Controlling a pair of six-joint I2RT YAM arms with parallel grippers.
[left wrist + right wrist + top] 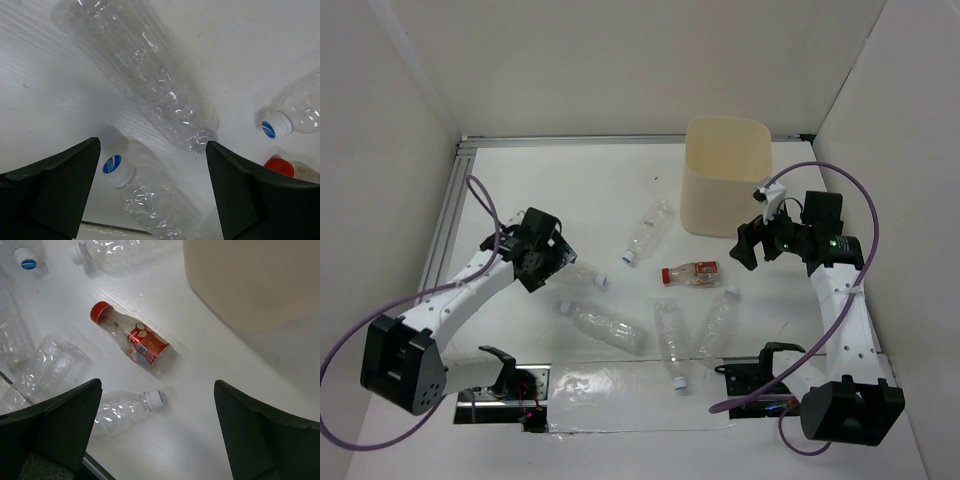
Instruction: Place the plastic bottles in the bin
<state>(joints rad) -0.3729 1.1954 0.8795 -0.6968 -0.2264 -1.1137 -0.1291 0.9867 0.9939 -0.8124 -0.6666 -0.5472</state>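
Several clear plastic bottles lie on the white table. One with a red label and cap [691, 273] lies in the middle, and it shows in the right wrist view [135, 339]. The beige bin [725, 175] stands upright at the back right. My left gripper [542, 268] is open and empty, hovering over a clear bottle [582, 275]. In its wrist view [152, 145] a large clear bottle [150, 85] and a blue-capped bottle [145, 200] lie below the jaws. My right gripper [745, 248] is open and empty beside the bin, and in its wrist view [157, 385] it hangs above a white-capped bottle [122, 409].
Other bottles lie at the middle back [648, 230], left front [603, 325], middle front [670, 342] and right front [718, 325]. A clear plastic sheet [620, 395] covers the near table edge. White walls close in the table on three sides.
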